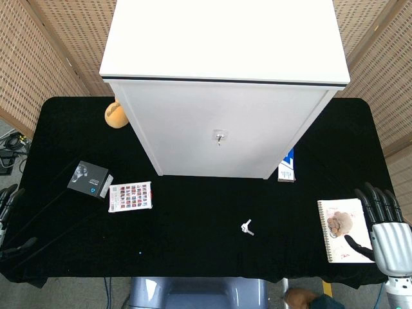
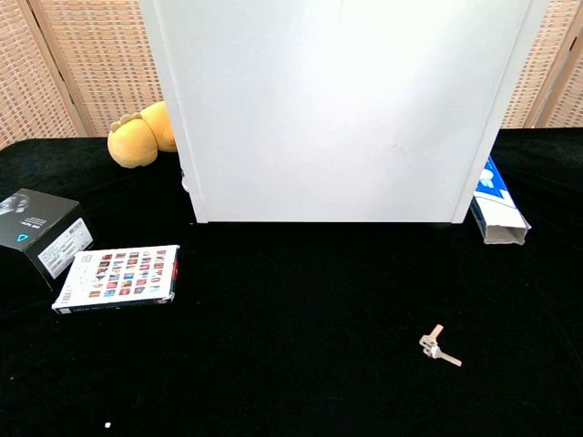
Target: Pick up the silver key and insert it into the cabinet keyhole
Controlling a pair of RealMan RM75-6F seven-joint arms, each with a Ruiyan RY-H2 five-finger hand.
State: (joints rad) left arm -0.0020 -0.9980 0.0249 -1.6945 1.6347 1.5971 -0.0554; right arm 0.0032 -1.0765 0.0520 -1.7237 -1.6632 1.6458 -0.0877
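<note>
Silver key [image 1: 247,227]: lies flat on the black table [image 1: 193,251], well apart from both hands, inward of the right hand's fingers and toward the robot's side of them. In the chest view it seems to carry a small ring or second piece at its head, though it is too small to be sure.

Right hand [image 1: 385,225]: hovers over the table's right edge, fingers spread and straight, holding nothing. Its fingertips [image 1: 368,192] lie over the outer edge of a spiral notebook [image 1: 341,228], with the thumb across the notebook's lower part.

Left hand [image 1: 9,222]: only dark fingers show at the left edge, apart and empty as far as can be told. The key is far across the table from them.

Cabinet keyhole [image 1: 219,136]: in the middle of the white cabinet [image 1: 225,122] door, beyond the key as seen from the right fingers. Something metallic already shows at the lock.

Handling: the key is likely light, stiff and thin, lying low on cloth, so it may slide or be hard to get under. Best taken by a thumb-and-finger pinch on the broad head, leaving the blade free to point at the lock.

Step in hand: the reach has not begun; the right hand looks the nearer choice.
</note>
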